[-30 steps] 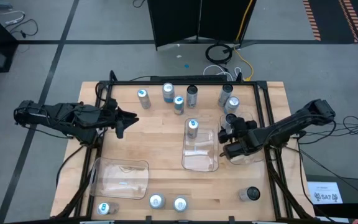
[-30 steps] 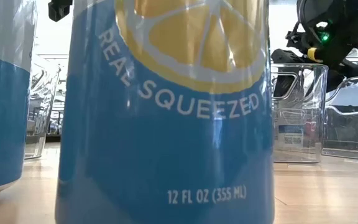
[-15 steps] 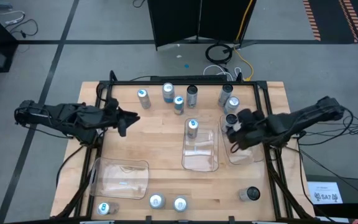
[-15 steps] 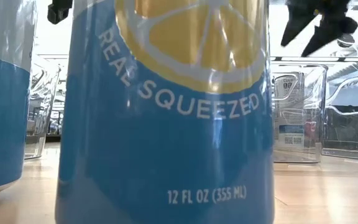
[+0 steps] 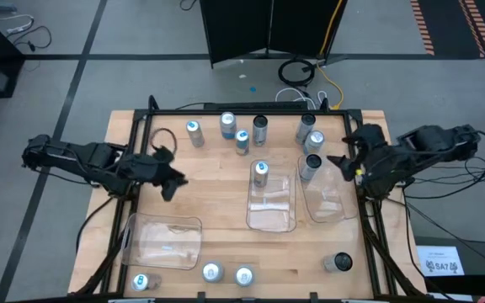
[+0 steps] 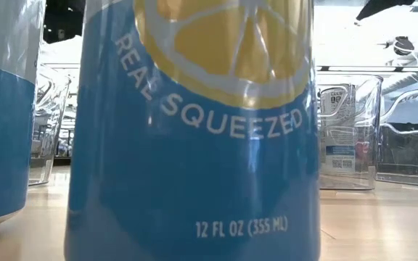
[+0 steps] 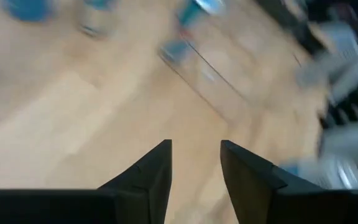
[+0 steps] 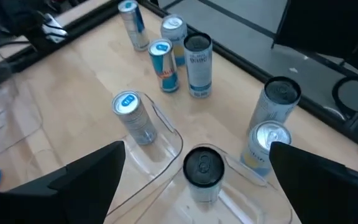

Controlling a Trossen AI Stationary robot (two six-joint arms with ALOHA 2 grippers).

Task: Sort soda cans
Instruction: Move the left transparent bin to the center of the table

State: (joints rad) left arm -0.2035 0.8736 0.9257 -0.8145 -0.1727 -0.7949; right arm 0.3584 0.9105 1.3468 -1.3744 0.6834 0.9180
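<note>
A: How is the right pincer placed?

B: It is seen spread wide with nothing held, at the right edge of the tabletop, above the far end of the right-hand clear tray. A dark-topped can stands upright inside that tray's far end, just ahead of the fingers and slightly to their left in the scene. Its long axis is vertical, so a side-on approach would probably be called for.

A: And the left pincer?

B: It is held over bare wood on the left side, partly closed around nothing, the gap between its fingers being visible. No can lies close to it.

A: Which arm is nearer the cans?

B: The right one, by judgement. Just beyond the dark-topped can two more cans are found at the far right, and a blue-topped can stands in the far end of the middle tray. Four cans are lined along the far edge.

A: What else is there?

B: A third tray lies near-left, with three cans along the near edge and a dark one near-right. Grey floor and coiled cables are seen beyond.
</note>
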